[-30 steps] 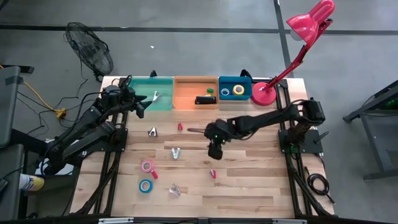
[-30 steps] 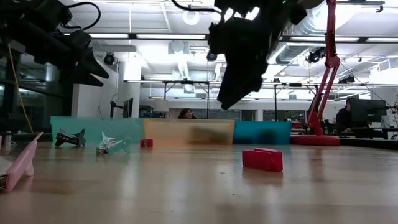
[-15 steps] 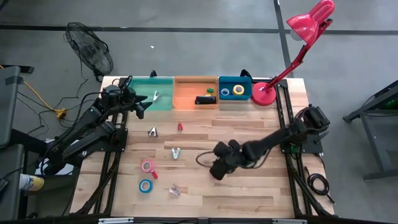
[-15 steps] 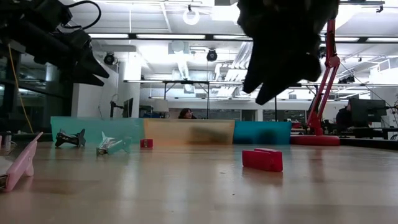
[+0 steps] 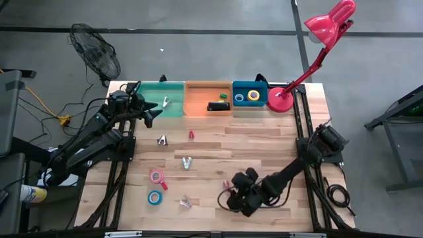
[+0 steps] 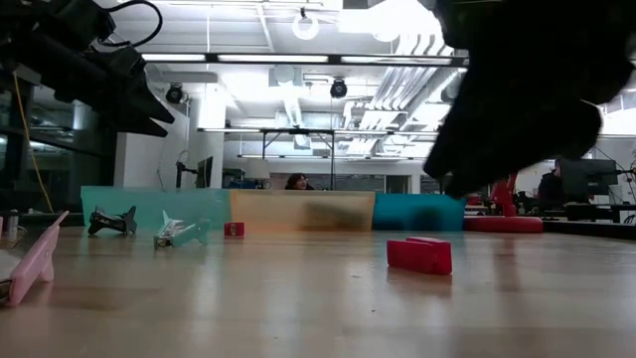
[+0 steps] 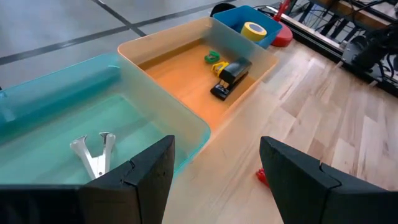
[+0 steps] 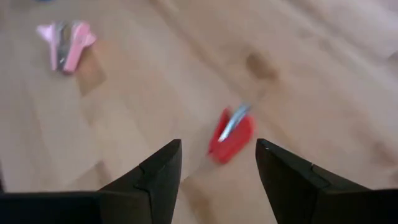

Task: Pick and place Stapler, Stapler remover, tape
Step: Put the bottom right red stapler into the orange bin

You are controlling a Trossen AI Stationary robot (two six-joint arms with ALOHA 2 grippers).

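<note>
- the right end effector (image 5: 232, 194) hangs low over the near part of the bench (image 5: 264, 142), fingers apart and holding nothing, with the small red stapler remover (image 8: 231, 133) just ahead of it between the finger lines, in the right wrist view.
- that stapler remover lies flat on the wood, its long axis slanting across the gap between the fingers, the metal tongue at the far end pointing away from the end effector.
- judged from its look it is light, stiff plastic with metal jaws; it would likely skid on the smooth wood if nudged, so a pinch across the narrow red body, square to the long axis, seems the surest hold.
- farther out from the right end effector, a pink stapler remover (image 8: 64, 35) lies on the boards.
- the left end effector (image 7: 214, 174) waits at the far trays, fingers apart and empty, over the edge of the green tray (image 7: 56, 112).
- the black stapler (image 7: 231, 77) lies in the orange tray (image 7: 161, 46) ahead of the left end effector, long axis diagonal.
- a yellow tape roll (image 7: 253, 30) lies flat in the blue tray (image 7: 233, 17) beyond it.
</note>
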